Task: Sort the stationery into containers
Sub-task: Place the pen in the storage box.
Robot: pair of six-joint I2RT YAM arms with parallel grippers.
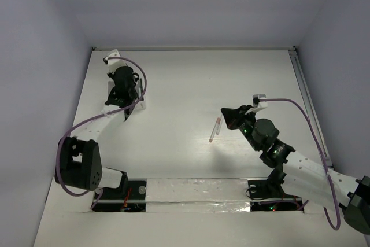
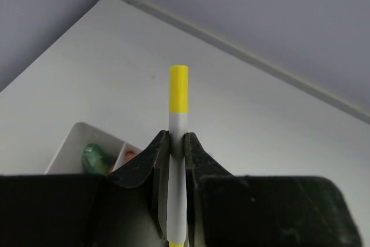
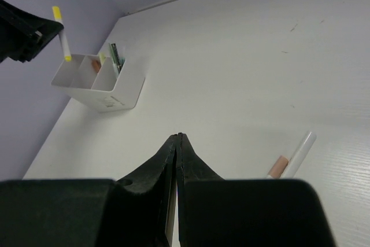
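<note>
One yellow-capped marker [image 2: 178, 88] clamped mid-barrel in my left gripper [image 2: 178, 138], over the white tray [image 2: 72, 146] — light, stiff, slick, I judge; mid-barrel suits. Right gripper [image 3: 178, 137] pinched shut, nothing visible in it.

One camera overhead, one on each wrist.
The top looks down from behind me; wrist views peer close past my fingers [image 3: 151, 173], both catching the tray [image 3: 113, 100].

The marker [image 2: 178, 122] was grey with yellow ends; tray [image 3: 124, 93] and tabletop [image 3: 231, 56] were white; the pen [image 3: 302, 148] white with a peach band.
</note>
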